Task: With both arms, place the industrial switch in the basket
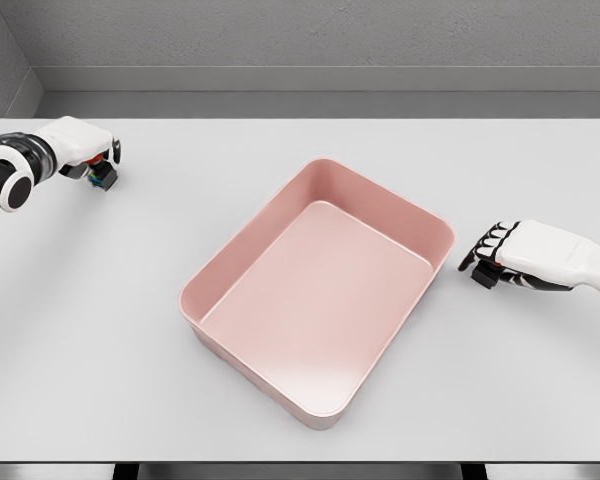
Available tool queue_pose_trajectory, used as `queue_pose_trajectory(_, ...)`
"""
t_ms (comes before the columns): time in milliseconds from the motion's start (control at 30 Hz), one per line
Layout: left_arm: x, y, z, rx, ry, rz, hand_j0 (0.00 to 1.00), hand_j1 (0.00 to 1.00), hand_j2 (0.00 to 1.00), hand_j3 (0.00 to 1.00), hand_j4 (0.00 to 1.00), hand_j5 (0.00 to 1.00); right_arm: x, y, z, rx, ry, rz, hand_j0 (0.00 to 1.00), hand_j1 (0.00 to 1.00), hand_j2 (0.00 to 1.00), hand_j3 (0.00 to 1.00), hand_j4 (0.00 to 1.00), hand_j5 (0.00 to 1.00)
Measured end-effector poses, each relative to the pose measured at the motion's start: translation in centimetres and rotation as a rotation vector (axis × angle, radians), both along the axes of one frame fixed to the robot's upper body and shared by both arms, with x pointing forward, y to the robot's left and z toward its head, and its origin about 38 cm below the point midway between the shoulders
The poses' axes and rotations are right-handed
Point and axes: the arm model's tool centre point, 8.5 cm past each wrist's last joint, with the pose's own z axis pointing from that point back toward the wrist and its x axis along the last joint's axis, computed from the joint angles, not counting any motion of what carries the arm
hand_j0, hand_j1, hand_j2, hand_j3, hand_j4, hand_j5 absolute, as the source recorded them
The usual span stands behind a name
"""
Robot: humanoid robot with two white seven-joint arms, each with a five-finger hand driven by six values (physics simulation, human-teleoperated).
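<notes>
The industrial switch (104, 177) is a small dark block with red and blue bits, at the table's far left. My left hand (92, 155) is over it with the fingers curled around its top; most of the switch is hidden under the hand. I cannot tell whether it rests on the table or is just off it. The pink rectangular basket (212, 268) sits at the middle of the table, turned at an angle, with nothing inside. My right hand (488, 258) lies low on the table just right of the basket's right corner, fingers loosely bent with a small dark block at them.
The white table (90, 350) runs to its front edge at the bottom of the view. A grey wall stands behind the far edge. Bare tabletop lies between the left hand and the basket's left wall.
</notes>
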Motion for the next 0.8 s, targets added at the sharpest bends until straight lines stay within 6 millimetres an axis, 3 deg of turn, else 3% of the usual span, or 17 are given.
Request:
queue_pose_trajectory(300, -0.3, -1.3, 0.4, -0.019, -0.003, -0.044, 0.5, 0.5, 0.5, 0.5, 0.5, 0.5, 0.0, 0.0, 0.0, -0.002, 0.001, -0.001, 0.55, 0.55, 0.55, 0.55, 0.55, 0.55)
queue_pose_trajectory(533, -1.2, -2.9, 3.3, -0.034, -0.039, -0.161, 0.48, 0.48, 0.48, 0.48, 0.48, 0.48, 0.0, 0.0, 0.1, -0.002, 0.002, -0.001, 0.6, 0.6, 0.6, 0.6, 0.6, 0.6)
queue_pose_trajectory(800, -2.7, -4.1, 6.0, -0.051, -0.065, -0.278, 0.48, 0.48, 0.48, 0.48, 0.48, 0.48, 0.1, -0.2, 0.2, -0.005, -0.002, -0.003, 0.53, 0.53, 0.53, 0.53, 0.53, 0.53)
